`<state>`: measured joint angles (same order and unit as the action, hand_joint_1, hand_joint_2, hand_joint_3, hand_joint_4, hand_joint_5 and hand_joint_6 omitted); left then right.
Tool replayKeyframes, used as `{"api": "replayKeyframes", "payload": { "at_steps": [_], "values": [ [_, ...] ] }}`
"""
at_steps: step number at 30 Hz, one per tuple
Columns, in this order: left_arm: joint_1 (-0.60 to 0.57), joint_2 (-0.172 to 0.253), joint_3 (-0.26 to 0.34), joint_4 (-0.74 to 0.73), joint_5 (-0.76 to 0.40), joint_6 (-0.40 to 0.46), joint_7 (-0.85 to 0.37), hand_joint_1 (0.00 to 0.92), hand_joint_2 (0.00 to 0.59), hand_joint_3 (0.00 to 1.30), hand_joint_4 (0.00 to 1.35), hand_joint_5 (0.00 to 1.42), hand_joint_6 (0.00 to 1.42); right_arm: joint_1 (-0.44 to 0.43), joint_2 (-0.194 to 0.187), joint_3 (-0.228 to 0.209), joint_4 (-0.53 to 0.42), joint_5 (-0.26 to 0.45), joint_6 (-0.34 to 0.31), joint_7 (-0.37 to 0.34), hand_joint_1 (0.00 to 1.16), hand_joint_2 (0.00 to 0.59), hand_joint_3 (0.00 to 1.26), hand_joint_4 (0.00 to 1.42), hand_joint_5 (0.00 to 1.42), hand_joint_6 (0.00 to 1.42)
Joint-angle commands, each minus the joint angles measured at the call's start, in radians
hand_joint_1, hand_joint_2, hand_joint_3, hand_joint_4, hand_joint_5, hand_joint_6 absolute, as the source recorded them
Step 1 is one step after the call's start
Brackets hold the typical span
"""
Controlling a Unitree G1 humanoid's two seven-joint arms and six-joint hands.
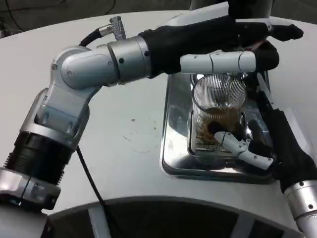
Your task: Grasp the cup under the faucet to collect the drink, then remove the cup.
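**Ana:** White table (124, 124) all round, and everything that matters sits on that shiny metal tray (173, 148). See the cup (219, 106)? Ribbed clear glass, upright on the grate in the middle of the tray, with a bit of brown drink in the bottom.

**Ben:** Who's got hold of it?

**Ana:** No one yet. The right hand (262, 144) is reaching in from the tray's right side. 1 white finger lies across the cup's lower front and the dark palm is still a gap away from its right side, so I'd call that an open hand closing in, not yet a grip, though the far fingers are hidden behind the glass.

**Ben:** And the left hand (228, 47)?

**Ana:** Up at the tray's back edge, above the cup's rim, fingers stretched out over something dark there. Probably the tap lever. I can't tell whether it's closed on it or only pressing.

**Ben:** So it's filling?

**Ana:** That's my guess, and early on. The level's low. Doing it well means keeping the cup upright and square on the grate under the spout, a firm but unmoving grip, and not pulling away until the flow is stopped. Tilt it and the drink goes onto the tray.
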<state>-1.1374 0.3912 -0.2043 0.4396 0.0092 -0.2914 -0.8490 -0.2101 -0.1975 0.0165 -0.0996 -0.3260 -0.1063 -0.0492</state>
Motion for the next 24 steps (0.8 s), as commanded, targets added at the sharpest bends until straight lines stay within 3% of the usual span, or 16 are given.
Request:
{"api": "replayKeyframes", "payload": {
  "at_steps": [1,24],
  "values": [
    [0.004,0.013,-0.021,0.012,0.028,0.007,-0.030,0.000,0.103,0.15,0.08,0.16,0.17,-0.009,0.006,0.008,0.022,0.010,-0.020,-0.004,0.63,0.223,0.01,0.04,0.09,0.00],
    [-0.028,0.009,-0.027,0.085,0.034,-0.030,-0.036,0.000,0.103,0.15,0.08,0.16,0.17,-0.097,0.018,0.020,0.158,0.034,-0.056,-0.013,0.63,0.221,0.00,0.04,0.09,0.00]
  ]
}}
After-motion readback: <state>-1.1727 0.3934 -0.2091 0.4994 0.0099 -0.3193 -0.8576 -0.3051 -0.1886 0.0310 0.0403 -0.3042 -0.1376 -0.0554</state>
